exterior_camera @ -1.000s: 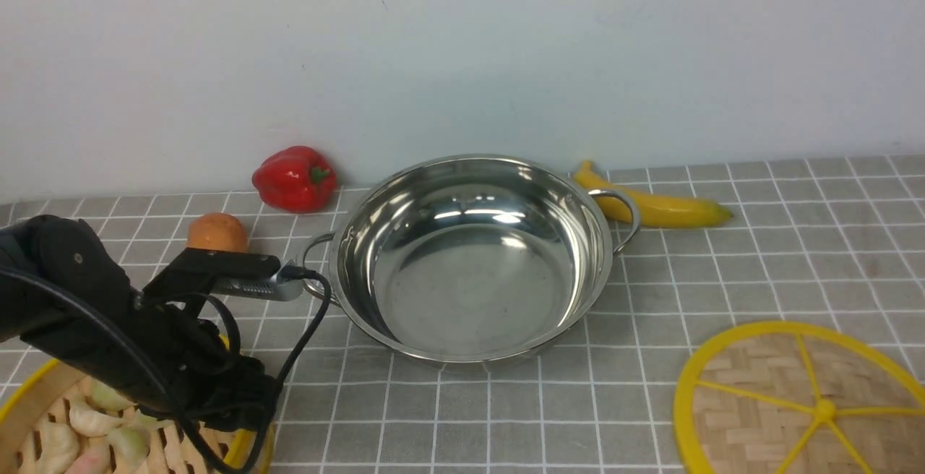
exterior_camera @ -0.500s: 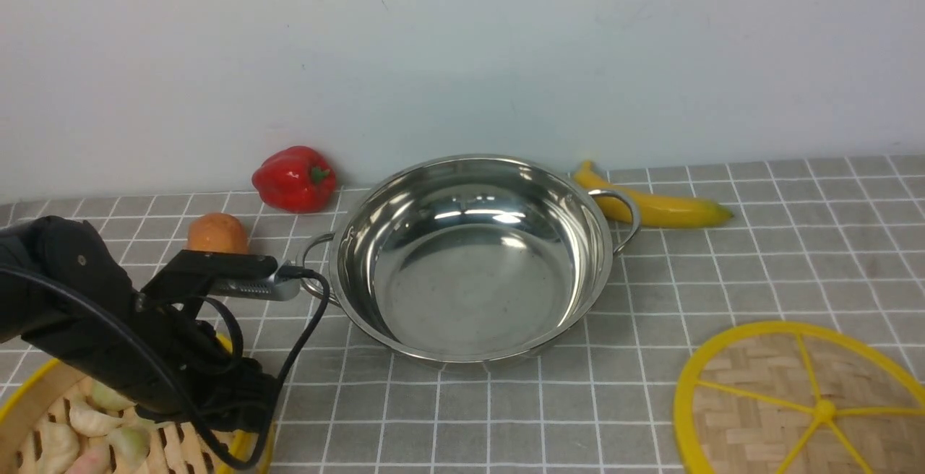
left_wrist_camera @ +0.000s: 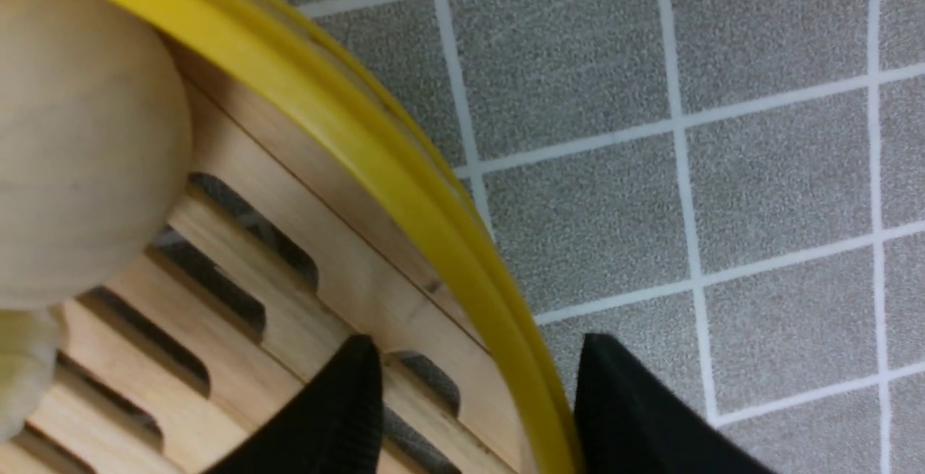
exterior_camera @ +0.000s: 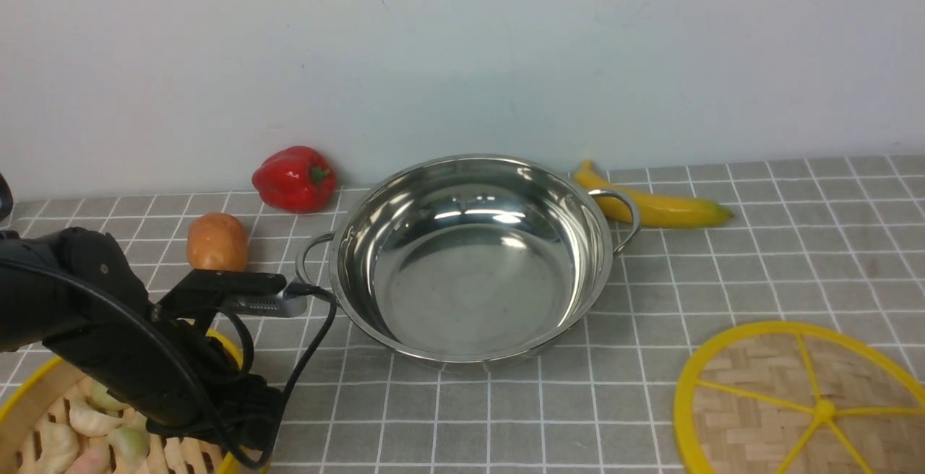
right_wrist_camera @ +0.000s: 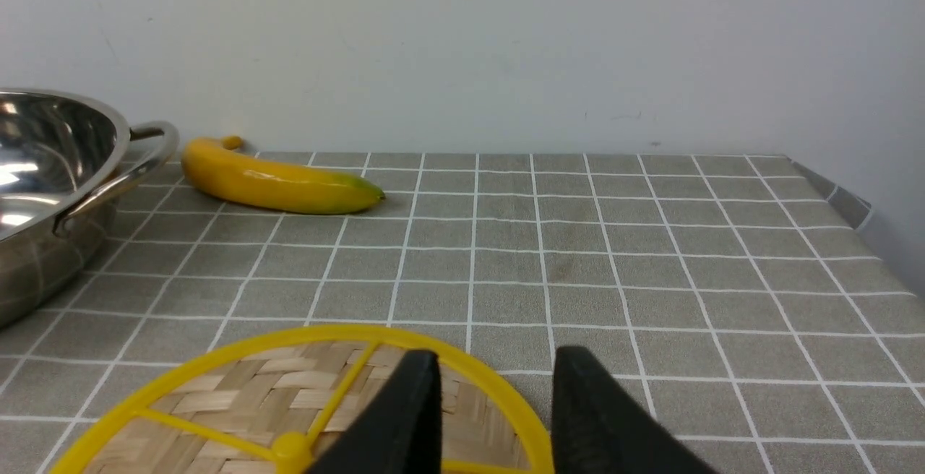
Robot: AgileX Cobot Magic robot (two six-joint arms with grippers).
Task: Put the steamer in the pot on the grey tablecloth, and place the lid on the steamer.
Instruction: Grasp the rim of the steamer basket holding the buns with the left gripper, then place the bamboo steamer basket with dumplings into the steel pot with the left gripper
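Steamer [exterior_camera: 35, 400]: bamboo basket, yellow-rimmed, set on the grey tablecloth [exterior_camera: 759, 257] at the near left, beside the pot [exterior_camera: 470, 264] but apart from it. Dumplings [exterior_camera: 94, 420] and a bun [left_wrist_camera: 72, 134] are carried on its slatted floor. The rim on the pot's side is straddled by the left gripper [left_wrist_camera: 477, 340], with the jaws parted, one finger inside the wall and one outside.

Lid [exterior_camera: 766, 402]: laid flat on the cloth at the near right. The right gripper [right_wrist_camera: 497, 352] is held over its edge, jaws apart.

Red bell pepper [exterior_camera: 294, 178], potato [exterior_camera: 217, 241] and banana [exterior_camera: 657, 205] are ranged behind, towards the wall.
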